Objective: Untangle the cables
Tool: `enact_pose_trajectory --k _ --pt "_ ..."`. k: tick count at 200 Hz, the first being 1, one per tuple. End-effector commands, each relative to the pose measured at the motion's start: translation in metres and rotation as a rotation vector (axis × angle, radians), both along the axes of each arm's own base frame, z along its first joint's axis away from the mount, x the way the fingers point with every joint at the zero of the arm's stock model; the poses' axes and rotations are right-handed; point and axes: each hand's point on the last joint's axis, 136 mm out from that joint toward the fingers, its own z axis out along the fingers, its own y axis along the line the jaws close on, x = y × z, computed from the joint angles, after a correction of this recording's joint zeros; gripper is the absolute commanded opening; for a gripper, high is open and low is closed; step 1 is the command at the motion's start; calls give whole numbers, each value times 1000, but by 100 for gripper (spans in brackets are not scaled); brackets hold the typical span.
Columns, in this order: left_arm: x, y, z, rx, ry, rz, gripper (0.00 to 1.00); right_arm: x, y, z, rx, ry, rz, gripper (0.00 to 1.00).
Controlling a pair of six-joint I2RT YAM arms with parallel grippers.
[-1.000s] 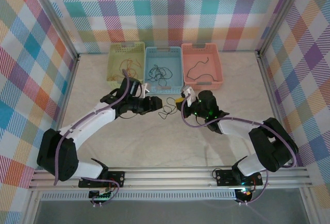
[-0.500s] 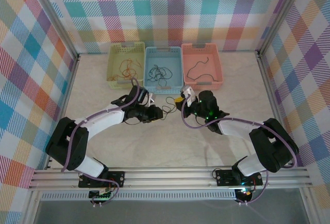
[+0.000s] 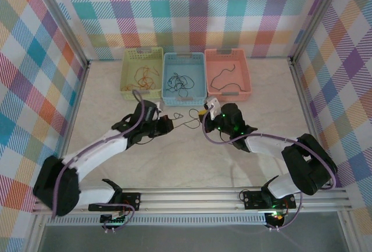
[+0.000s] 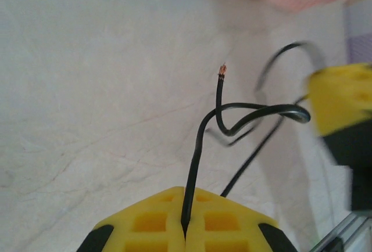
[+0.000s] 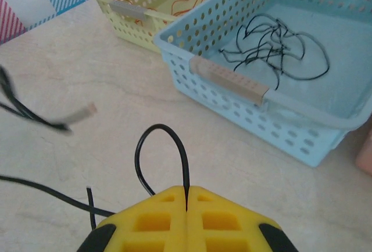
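Left side: left claw (image 3: 168, 122) is low over the bench (image 3: 174, 165), just in front of the basket row. On its wrist camera the yellow fingers (image 4: 151, 223) are clenched, and a black cable (image 4: 196, 147) comes up out of the seam between them. The cable rises, kinks into a loop and ends in a bare copper tip.

Middle: the black cable spans the short gap between the two claws, above the bench. Its long axis runs left to right, roughly parallel to the baskets. There is a crossing at the loop. I cannot tell whether this is one strand or two hooked together.

Right side: right claw (image 3: 203, 115) faces the left one at close range. It is also clenched, gripping a black strand that arcs up and back down in a small hoop ahead of its fingers (image 5: 215, 217).

Key relation: each claw holds a cable partway along and the snag sits between them, somewhat nearer the left claw. I judge the next move should be a pull apart along that left-right axis. Risk: the loop may cinch tight instead of slipping open.

Behind, left to right:
- yellow-green basket (image 3: 125, 72), holding red-orange cables (image 3: 142, 78)
- blue basket (image 3: 185, 55), holding a black bunch (image 5: 273, 43)
- pink basket (image 3: 228, 51), holding one dark cable (image 3: 224, 76)
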Motion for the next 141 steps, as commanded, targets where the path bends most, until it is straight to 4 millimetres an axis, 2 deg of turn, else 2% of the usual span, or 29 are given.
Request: enact_pose_trajectory --k 1,21,51,69,86,95,108,116,141 --pt "-1 35 17 47 -117 138 0 26 -20 13 41 79 -196 0" --pt "-2 49 58 4 -284 180 0 23 -14 15 139 219 -235 0" --pt "-8 64 107 -36 -491 212 0 13 -13 -4 209 393 -280 0" --pt "-8 61 120 -51 -557 184 0 6 -9 -13 222 432 -252 0" --pt "-9 49 125 -41 -567 109 0 4 -3 -9 223 382 -189 0" --pt "-9 43 127 -35 -558 78 0 3 2 -2 212 335 -135 8" --pt "-8 36 131 -28 -551 38 0 -2 10 15 188 243 -29 31" --pt "-8 33 132 -22 -547 21 0 -5 13 24 167 193 18 41" --pt "-5 27 134 2 -526 -16 0 -17 14 47 99 43 128 53"
